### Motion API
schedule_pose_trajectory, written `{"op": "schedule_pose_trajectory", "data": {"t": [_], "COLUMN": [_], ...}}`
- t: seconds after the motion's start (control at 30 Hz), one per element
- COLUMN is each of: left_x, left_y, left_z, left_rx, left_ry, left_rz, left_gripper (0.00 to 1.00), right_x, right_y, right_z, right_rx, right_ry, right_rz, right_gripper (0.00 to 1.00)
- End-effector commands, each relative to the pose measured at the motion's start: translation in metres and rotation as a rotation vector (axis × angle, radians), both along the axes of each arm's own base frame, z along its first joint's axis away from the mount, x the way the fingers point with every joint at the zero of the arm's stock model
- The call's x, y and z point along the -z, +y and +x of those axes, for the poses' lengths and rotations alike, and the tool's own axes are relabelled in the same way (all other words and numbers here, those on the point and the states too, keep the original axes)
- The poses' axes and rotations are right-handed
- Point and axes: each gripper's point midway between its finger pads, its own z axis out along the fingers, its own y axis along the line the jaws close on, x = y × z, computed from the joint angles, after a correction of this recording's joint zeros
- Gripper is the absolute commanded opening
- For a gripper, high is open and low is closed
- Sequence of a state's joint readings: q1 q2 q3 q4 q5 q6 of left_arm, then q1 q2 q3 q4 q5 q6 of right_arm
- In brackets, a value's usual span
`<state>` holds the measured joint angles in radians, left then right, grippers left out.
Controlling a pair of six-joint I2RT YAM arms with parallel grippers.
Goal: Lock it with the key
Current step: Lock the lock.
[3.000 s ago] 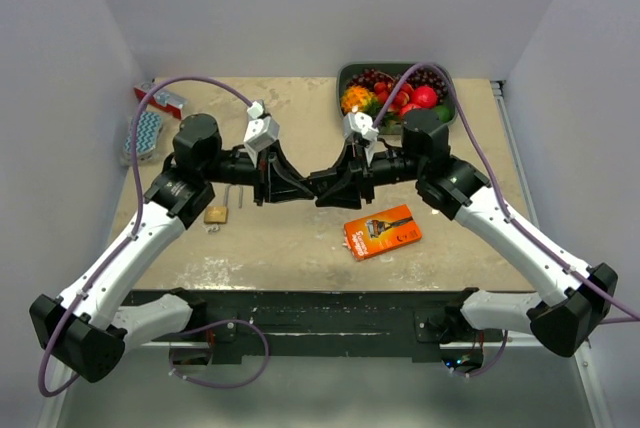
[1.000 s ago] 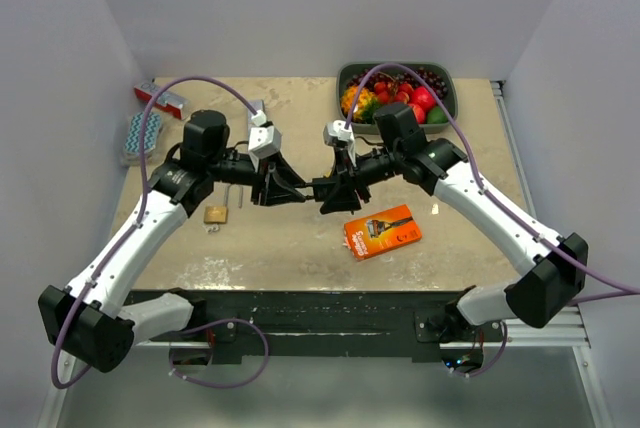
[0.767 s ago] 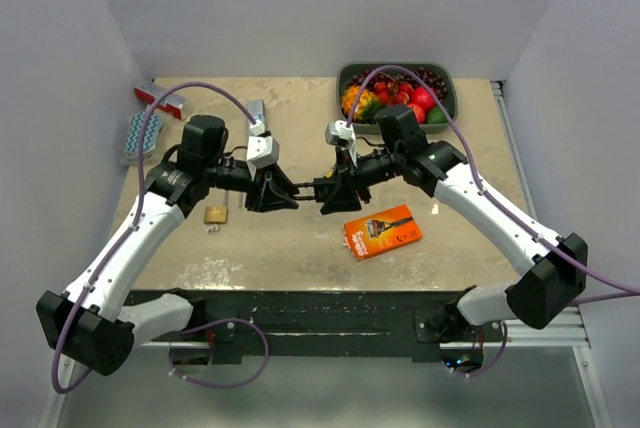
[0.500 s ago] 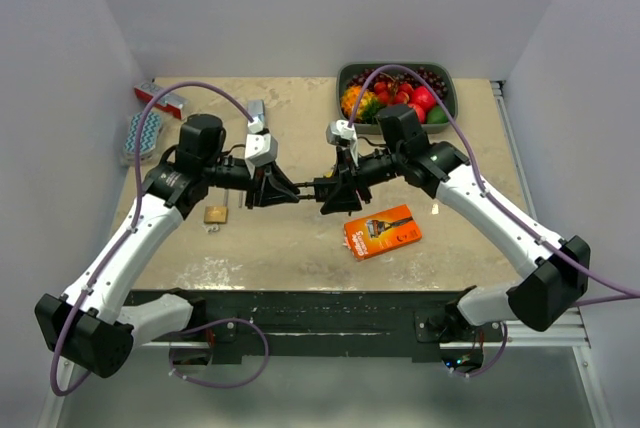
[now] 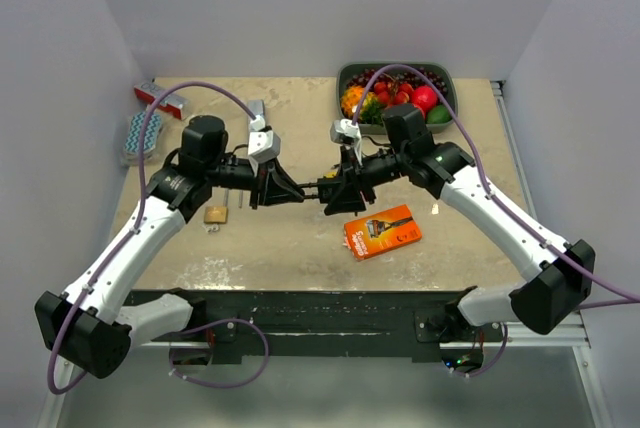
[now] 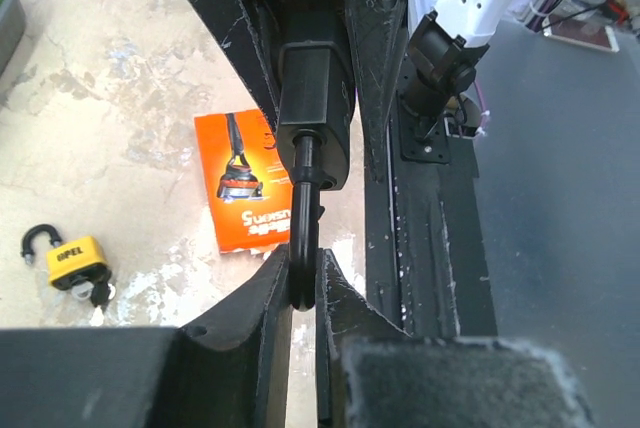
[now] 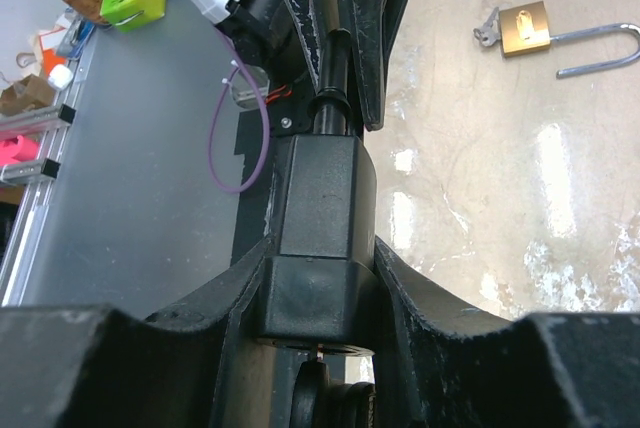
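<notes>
Arms are stretching inward in the top view. My left gripper (image 5: 298, 193) and right gripper (image 5: 333, 191) are meeting nose to nose above the table (image 5: 300, 253), sharing a black padlock (image 5: 313, 191) (well clear of the surface). A brass padlock (image 5: 216, 214) is lying beside my left arm, an orange razor pack (image 5: 382, 231) is sitting just in front of the right gripper, and a fruit bowl (image 5: 343, 78) is standing at the far edge.

In the left wrist view my fingers (image 6: 255, 313) are pinching narrow on the shackle (image 6: 302, 238), while the right gripper's fingers are flanking the lock body (image 6: 312, 108). A yellow padlock (image 6: 75, 260) is lying on the table.

In the right wrist view my fingers are clamping the lock body from both sides, the shackle running off into the left gripper. The brass padlock is lying open, a key (image 7: 487, 28) sticking from its base. Whether any key is sitting in the black padlock, I cannot tell.
</notes>
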<state>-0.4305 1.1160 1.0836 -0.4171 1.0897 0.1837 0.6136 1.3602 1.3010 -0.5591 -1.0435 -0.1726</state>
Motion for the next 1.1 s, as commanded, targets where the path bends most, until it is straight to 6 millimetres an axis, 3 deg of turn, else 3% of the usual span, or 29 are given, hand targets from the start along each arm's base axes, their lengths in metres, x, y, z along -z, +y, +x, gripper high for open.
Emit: {"op": "schedule_pose_trajectory", "data": {"t": [0.0, 0.4, 0.57, 0.8, 1.07], "left_x": [-0.021, -0.026, -0.052, -0.065, -0.092], "left_y": [-0.022, -0.024, -0.037, -0.055, -0.058], "left_z": [-0.019, -0.028, -0.028, -0.035, -0.043], "left_rx": [0.105, 0.131, 0.133, 0.193, 0.227], "left_ry": [0.008, 0.053, 0.032, 0.035, 0.006], "left_rz": [-0.091, -0.103, -0.217, -0.287, -0.348], "left_gripper": [0.00, 0.00, 0.00, 0.00, 0.00], "right_x": [-0.037, -0.023, -0.025, -0.033, -0.011], "right_y": [0.021, 0.023, 0.035, 0.060, 0.069], "right_z": [-0.003, -0.002, -0.010, -0.014, -0.025], "right_rx": [-0.063, -0.075, -0.111, -0.144, -0.193], "right_ry": [-0.157, -0.228, -0.203, -0.189, -0.138], "right_rz": [0.138, 0.086, 0.116, 0.194, 0.169], "right_gripper": [0.00, 0.00, 0.00, 0.00, 0.00]}}
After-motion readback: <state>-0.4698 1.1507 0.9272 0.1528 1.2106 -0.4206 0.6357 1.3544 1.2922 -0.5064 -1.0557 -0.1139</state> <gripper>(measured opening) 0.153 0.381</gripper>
